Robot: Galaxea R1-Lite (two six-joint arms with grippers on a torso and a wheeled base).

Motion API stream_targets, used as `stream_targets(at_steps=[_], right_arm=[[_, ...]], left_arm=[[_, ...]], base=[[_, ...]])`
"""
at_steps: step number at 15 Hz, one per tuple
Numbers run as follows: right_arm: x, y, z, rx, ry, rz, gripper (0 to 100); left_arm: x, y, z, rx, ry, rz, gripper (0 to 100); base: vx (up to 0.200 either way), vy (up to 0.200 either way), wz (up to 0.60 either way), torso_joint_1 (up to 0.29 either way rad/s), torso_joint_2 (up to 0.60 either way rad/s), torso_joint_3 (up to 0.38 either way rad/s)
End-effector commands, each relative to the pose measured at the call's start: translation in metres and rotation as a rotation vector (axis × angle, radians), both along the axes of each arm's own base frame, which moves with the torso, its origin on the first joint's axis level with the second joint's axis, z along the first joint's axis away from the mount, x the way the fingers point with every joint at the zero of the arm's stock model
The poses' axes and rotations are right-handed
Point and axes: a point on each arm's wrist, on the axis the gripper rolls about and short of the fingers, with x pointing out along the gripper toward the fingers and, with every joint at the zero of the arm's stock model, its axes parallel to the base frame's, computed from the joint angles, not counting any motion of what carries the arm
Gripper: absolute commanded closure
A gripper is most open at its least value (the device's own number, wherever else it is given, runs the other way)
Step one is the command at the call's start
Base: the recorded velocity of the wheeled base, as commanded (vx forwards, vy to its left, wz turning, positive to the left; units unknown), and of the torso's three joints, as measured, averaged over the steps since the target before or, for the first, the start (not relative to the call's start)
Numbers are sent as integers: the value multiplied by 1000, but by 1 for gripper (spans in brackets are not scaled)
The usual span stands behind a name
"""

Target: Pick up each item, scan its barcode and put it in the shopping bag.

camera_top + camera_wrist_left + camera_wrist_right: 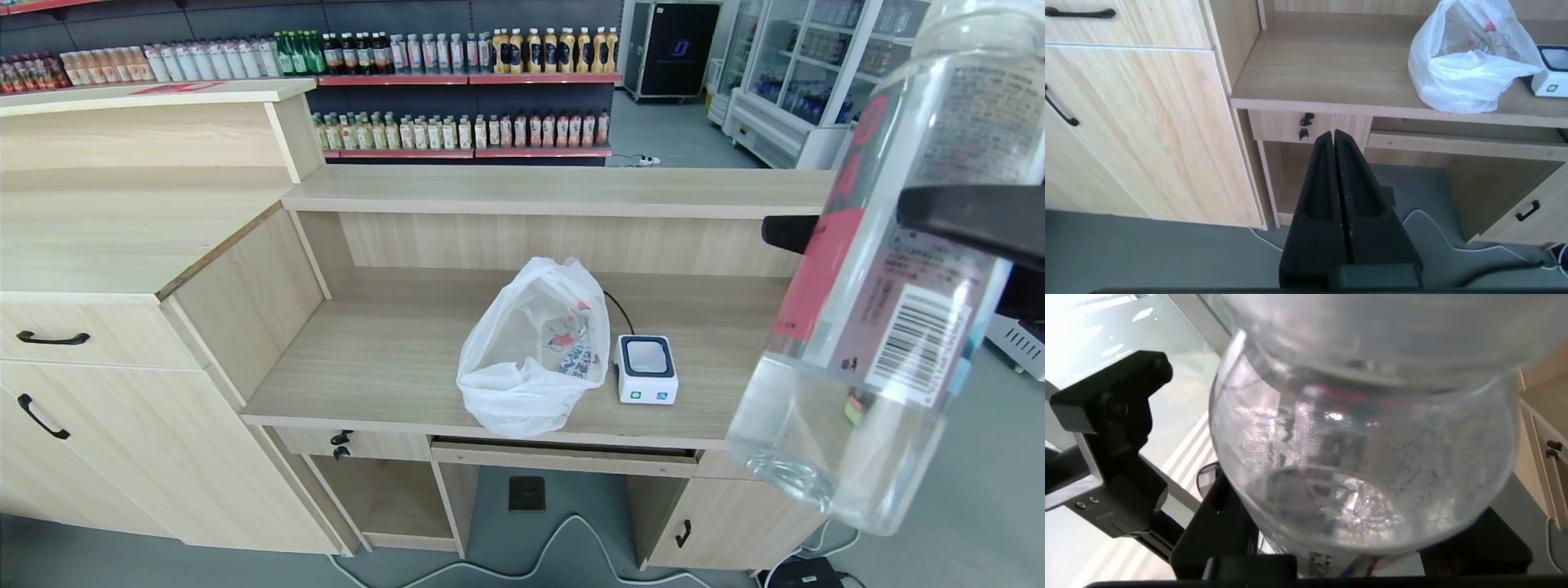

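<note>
bottle (890, 327): clear, red label, barcode showing, tilted
my right gripper (878, 222): clamped on bottle
my left gripper (1333, 139): closed, empty

Clear, glossy plastic forms the bottle (882, 310), wrapped in a smooth printed film label and held in the matt black fingers of the right gripper (834, 222). The desk (392, 351) is pale wood-grain board, matt and smooth. Near its front edge, a thin, translucent white plastic shopping bag (531, 351) lies crinkled beside a scanner (647, 369) of glossy white plastic with a dark, reflective window. The left gripper (1333, 139) is matt black plastic
</note>
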Motion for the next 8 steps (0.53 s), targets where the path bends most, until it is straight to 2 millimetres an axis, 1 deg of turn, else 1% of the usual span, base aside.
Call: stream_targets(at_steps=[1,3,6,8], right_arm=[[-4,2,-8,-10,-7,15,100],[-4,3,-13,-16,-35,15,100],[-9,7,-18,-19,-29,30,100],[-9,12,-20,2,-17,-46,100]], left_arm=[[0,0,0,0,0,1,100],[0,0,0,0,0,1,100],[0,0,0,0,0,1,100],[0,0,0,0,0,1,100]], base=[[0,0,0,0,0,0],[0,0,0,0,0,0],[0,0,0,0,0,0],[0,0,0,0,0,0]])
